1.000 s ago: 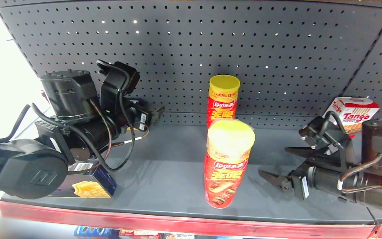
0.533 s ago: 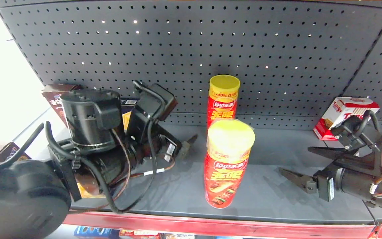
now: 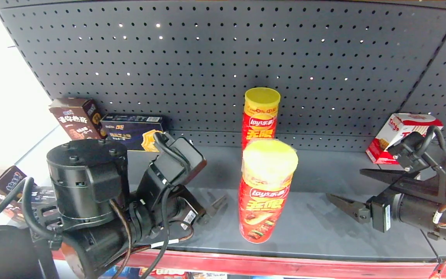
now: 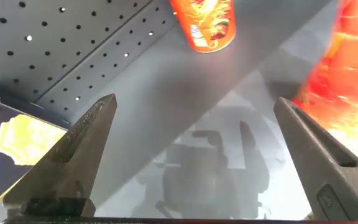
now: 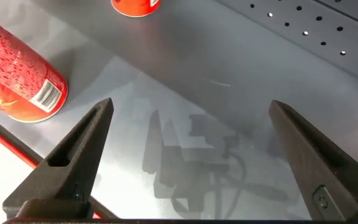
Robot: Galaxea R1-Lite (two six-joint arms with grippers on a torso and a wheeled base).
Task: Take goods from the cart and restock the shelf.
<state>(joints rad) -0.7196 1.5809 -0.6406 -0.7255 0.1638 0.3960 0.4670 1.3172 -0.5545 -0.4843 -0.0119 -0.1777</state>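
Left gripper, right gripper: spread, empty.

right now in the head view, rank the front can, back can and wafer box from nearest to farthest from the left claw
1. Front can, just right of the left claw.
2. Back can, straight behind the front one.
3. Wafer box, far right at the back.

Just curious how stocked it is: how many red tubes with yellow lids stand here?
2. One red cylindrical tube with a yellow lid stands near the grey shelf's front edge; the second tube stands behind it, by the dark pegboard. Others may be hidden.
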